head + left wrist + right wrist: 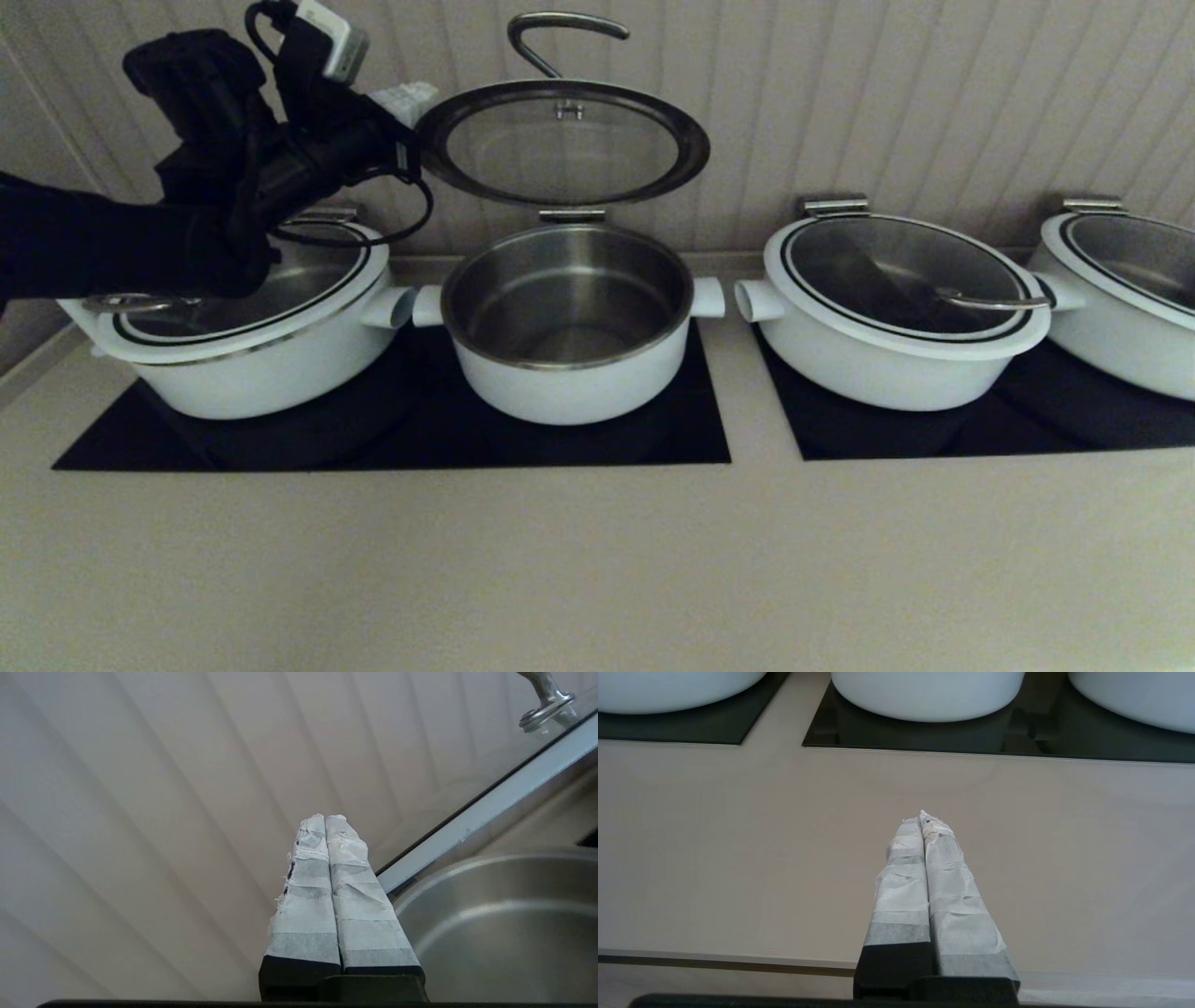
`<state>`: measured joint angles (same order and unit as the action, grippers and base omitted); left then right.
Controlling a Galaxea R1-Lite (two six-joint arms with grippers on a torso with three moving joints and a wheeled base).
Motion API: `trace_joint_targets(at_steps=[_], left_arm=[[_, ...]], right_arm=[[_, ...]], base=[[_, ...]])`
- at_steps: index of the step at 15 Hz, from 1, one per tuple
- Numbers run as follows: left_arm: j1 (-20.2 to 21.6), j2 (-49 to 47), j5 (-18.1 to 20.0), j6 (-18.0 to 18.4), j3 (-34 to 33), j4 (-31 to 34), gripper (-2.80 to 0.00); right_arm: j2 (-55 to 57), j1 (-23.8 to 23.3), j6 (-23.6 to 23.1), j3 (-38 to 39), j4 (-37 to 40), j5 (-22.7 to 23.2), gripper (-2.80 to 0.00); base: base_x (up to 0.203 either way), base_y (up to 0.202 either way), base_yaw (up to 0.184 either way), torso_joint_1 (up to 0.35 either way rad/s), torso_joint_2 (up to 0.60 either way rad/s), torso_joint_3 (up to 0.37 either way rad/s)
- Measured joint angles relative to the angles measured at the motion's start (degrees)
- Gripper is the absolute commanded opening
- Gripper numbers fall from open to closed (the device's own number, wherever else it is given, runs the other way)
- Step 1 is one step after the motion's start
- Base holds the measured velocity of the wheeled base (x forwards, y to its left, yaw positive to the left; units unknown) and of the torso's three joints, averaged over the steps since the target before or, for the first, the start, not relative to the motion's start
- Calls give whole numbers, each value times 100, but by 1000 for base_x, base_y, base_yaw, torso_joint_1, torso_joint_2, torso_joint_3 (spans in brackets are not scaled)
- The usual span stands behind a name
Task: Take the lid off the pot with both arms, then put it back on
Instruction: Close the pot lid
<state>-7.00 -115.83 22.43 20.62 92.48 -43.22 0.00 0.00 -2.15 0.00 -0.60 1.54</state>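
Note:
The pot (pixel 569 327) stands uncovered on the black hob, its steel inside showing. The lid (pixel 560 140) is held up above it, tilted so that its underside faces me, with the steel bar handle (pixel 560 33) on top. My left gripper (pixel 406 98) is shut and empty, its taped fingers against the lid's left edge. In the left wrist view the gripper (pixel 325 817) lies beside the lid's rim (pixel 490 807), to the left of the pot's inside (pixel 504 924). My right gripper (pixel 920 815) is shut and empty over the counter in front of the hobs, out of the head view.
A wider white pot with its lid on (pixel 243 327) sits under my left arm. Two more lidded white pots (pixel 896 308) (pixel 1130 289) stand on the right hob (pixel 1027 429). The ribbed wall (pixel 934 93) is close behind. The beige counter (pixel 597 560) runs along the front.

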Motion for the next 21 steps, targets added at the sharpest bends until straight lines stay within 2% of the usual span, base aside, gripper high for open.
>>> trace_joint_targets(at_steps=[8,21], left_arm=[[-28,351,5,2,-1069,-582,-280],[-30,654,-2,2,-2246,-1235,-280]], right_arm=[[0,0,-2,0,0,2,-280],[0,0,-2,0,2,0,-280]], base=[[0,0,0,0,0,0],[0,0,0,0,0,0]])
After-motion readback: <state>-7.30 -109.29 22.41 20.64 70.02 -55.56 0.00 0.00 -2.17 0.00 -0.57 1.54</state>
